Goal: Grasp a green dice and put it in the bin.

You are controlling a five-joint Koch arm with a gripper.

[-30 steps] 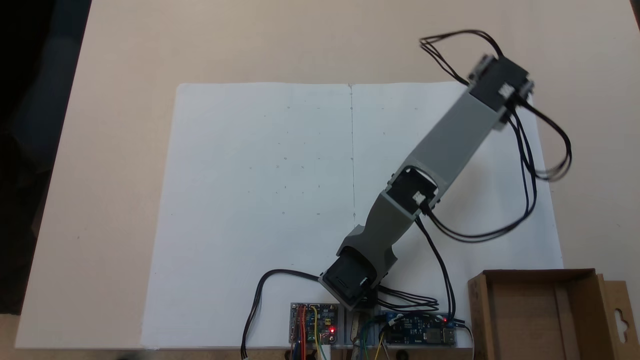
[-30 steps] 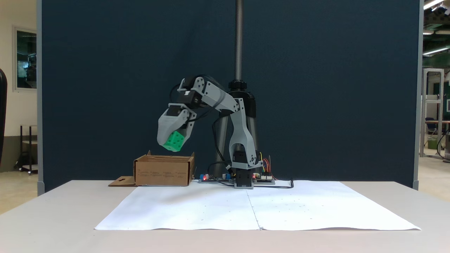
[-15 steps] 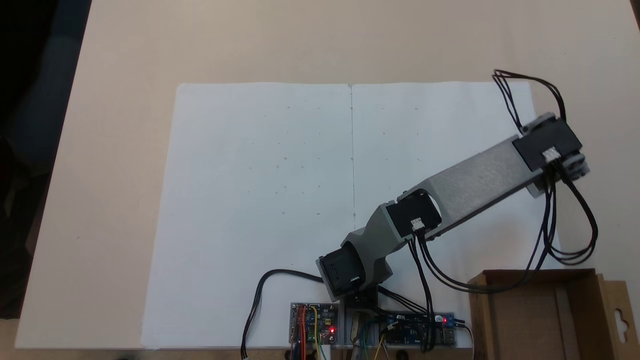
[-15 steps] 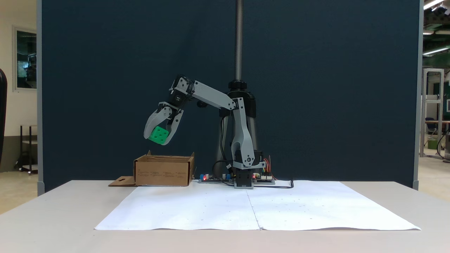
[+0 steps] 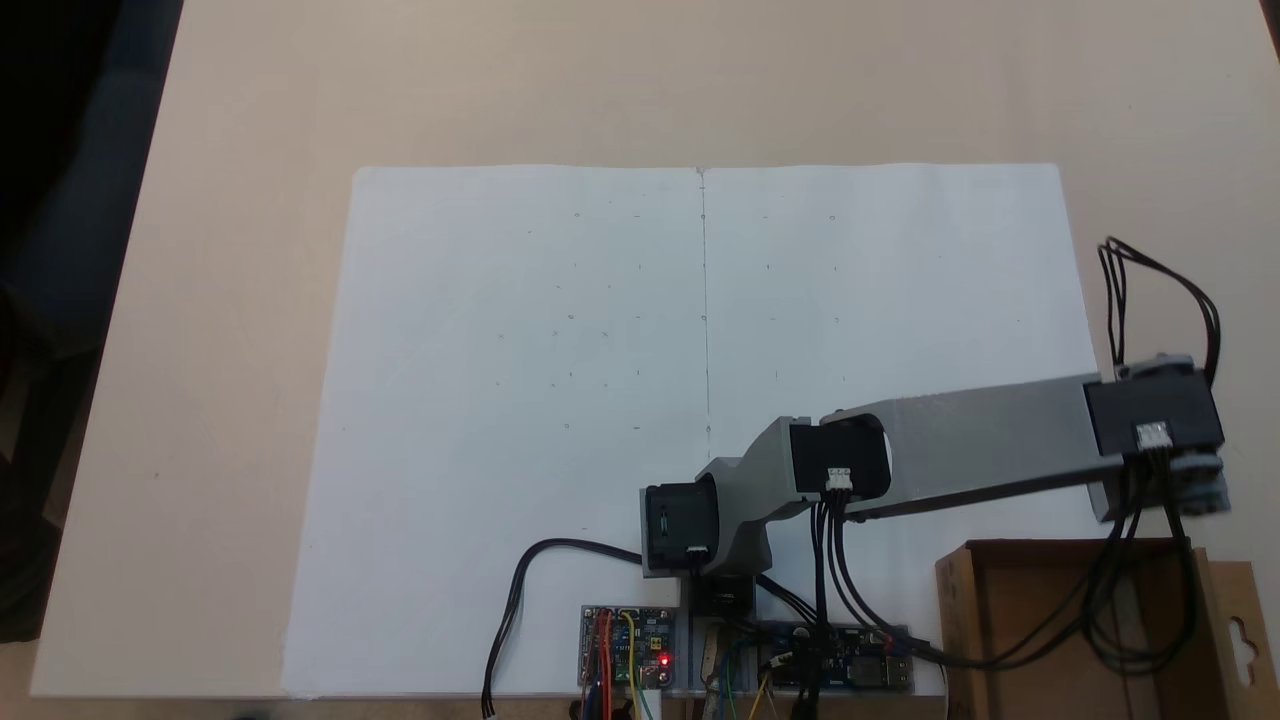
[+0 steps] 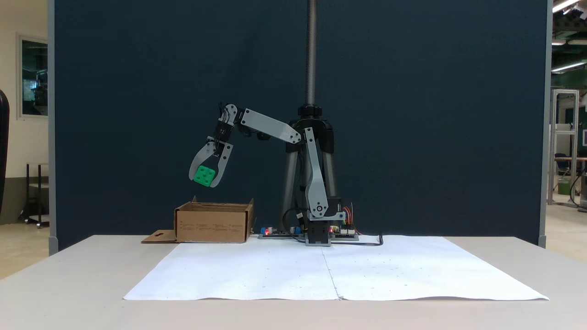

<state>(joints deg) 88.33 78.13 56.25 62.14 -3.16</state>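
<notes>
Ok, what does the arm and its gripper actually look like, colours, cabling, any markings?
The arm has flat grey plastic links joined by black boxy servo motors, some with small white labels. Bundles of thin black cables loop from joint to joint. The gripper has two grey curved, tapering fingers. The base sits by blue circuit boards with a red light and coloured wires.

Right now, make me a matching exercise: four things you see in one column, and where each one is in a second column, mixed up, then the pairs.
Things:
1. dice
2. bin
3. paper
4. gripper

Places:
A. flat on the table in front of the arm's base
B. on the table, under the dice
C. in the air, shut on the dice
D. between the jaws, above the bin

Pairs: 1-D, 2-B, 3-A, 4-C
</notes>
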